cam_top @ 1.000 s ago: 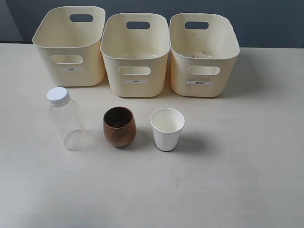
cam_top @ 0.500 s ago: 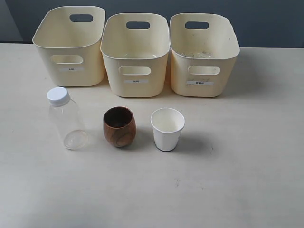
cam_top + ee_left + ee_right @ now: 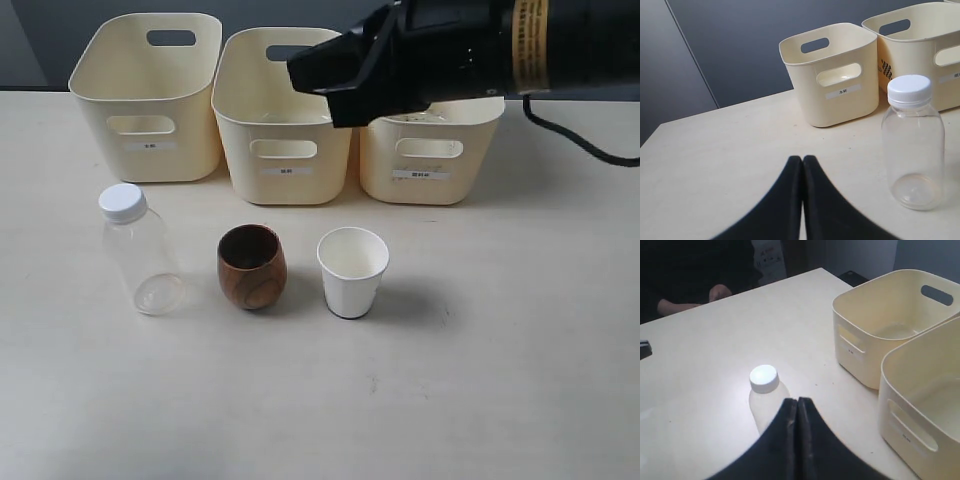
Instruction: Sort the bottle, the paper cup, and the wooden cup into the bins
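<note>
Three cream bins (image 3: 285,150) lined the frame's top. Below, the bottle (image 3: 140,250) stood left of centre: apparently empty, light, slick, best gripped around its body. The wooden cup (image 3: 252,265) looked rigid; the paper cup (image 3: 352,270) crushable. The right gripper (image 3: 796,407) hung over the middle bin, fingers together; the left gripper's (image 3: 802,165) likewise.

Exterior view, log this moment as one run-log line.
right arm: over bins, gripper shut, empty | left gripper: shut, empty | bottle, wooden cup, paper cup: upright on table, unsorted
</note>
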